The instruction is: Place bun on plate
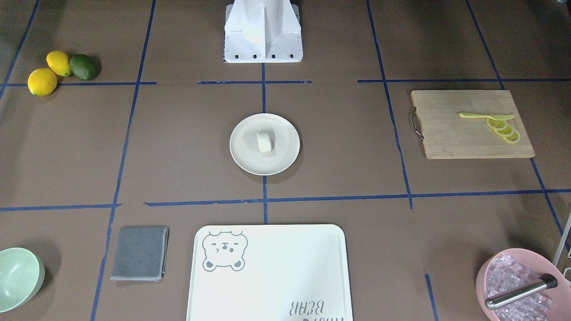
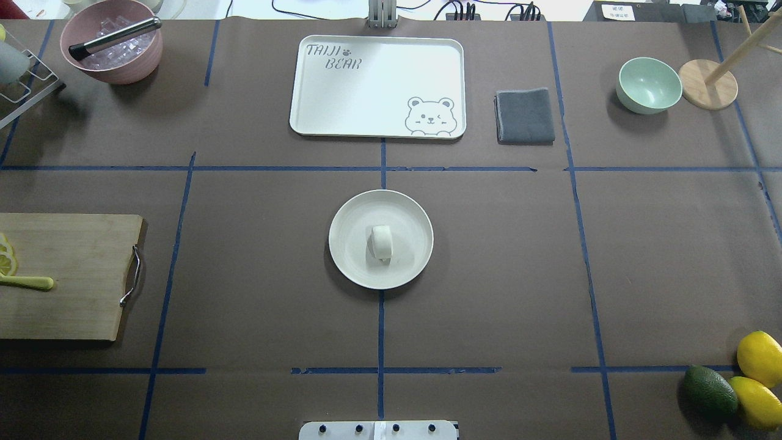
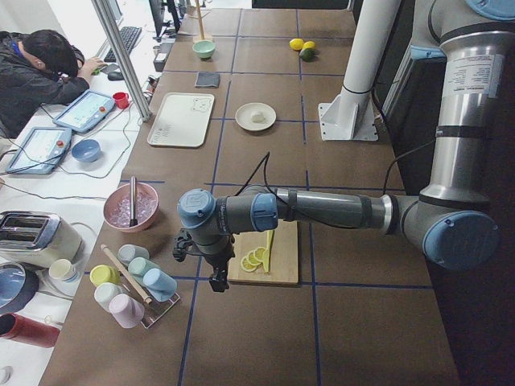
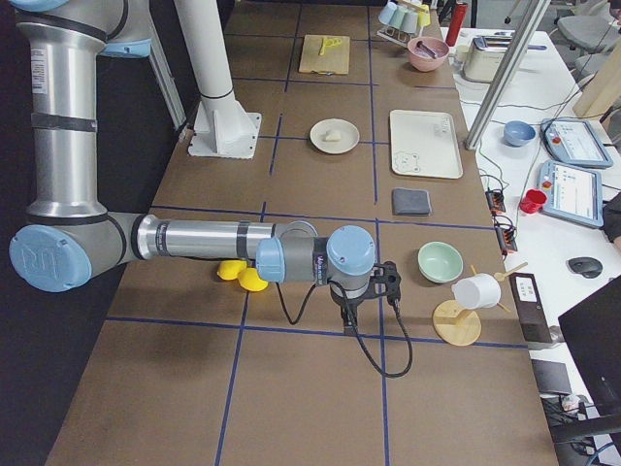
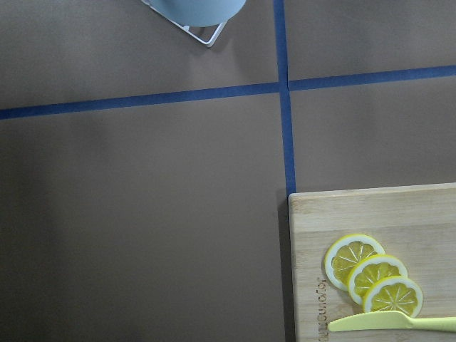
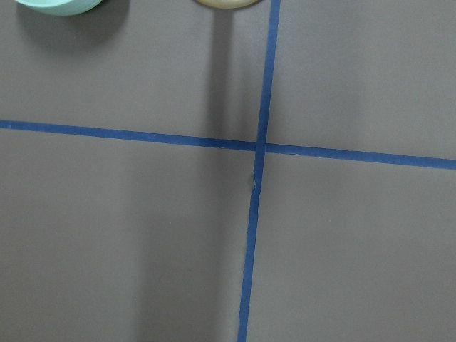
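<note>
Bun (image 2: 381,242) lies on the plate (image 2: 349,264), approx. in its middle, nothing touching it. Plate sits at table centre on a blue tape line, w/ the bear tray (image 2: 379,85) on the side away from the robot. Left gripper (image 3: 217,281) hangs pointing down just beside the cutting board (image 3: 284,259); right gripper (image 4: 349,318) hangs well above the table near the green bowl (image 4: 440,261). Both well apart from the plate; fingers apart or together: cannot tell for either.

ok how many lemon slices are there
3 lemon slices, overlapping in a short row on the wooden cutting board, next to the yellow knife. None appear hidden.
</note>
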Controlling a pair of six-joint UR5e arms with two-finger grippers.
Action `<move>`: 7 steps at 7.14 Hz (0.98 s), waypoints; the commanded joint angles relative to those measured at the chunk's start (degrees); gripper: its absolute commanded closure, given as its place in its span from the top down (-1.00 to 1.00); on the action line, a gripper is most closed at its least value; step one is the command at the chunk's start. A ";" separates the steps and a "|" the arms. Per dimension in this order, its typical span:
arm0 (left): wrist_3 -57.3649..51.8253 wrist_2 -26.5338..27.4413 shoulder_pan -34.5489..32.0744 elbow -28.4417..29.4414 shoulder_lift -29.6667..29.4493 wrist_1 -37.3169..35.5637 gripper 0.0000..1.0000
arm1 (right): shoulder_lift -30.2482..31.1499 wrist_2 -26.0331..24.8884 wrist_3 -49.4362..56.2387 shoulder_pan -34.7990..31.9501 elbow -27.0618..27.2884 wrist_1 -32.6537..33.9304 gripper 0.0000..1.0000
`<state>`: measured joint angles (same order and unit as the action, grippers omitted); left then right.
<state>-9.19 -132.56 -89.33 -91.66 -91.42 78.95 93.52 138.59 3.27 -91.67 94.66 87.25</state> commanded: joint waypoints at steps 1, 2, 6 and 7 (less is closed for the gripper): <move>-0.12 -3.91 -1.98 0.07 1.67 0.24 1.00 | 0.09 -0.16 -0.02 0.00 -0.01 0.03 1.00; -0.12 -4.02 -2.25 0.07 1.68 0.32 1.00 | 0.09 -0.16 0.07 0.00 -0.09 -0.06 1.00; -0.04 -4.02 -2.78 0.16 1.77 1.47 1.00 | 0.18 -0.16 -0.02 -0.09 -0.09 -0.06 1.00; -0.04 -3.93 -2.78 0.16 1.77 1.47 1.00 | 0.09 -0.16 -0.11 0.00 -0.09 -0.06 1.00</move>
<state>-9.21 -136.56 -92.08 -91.50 -89.66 80.37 93.67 138.43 3.24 -91.70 94.57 87.20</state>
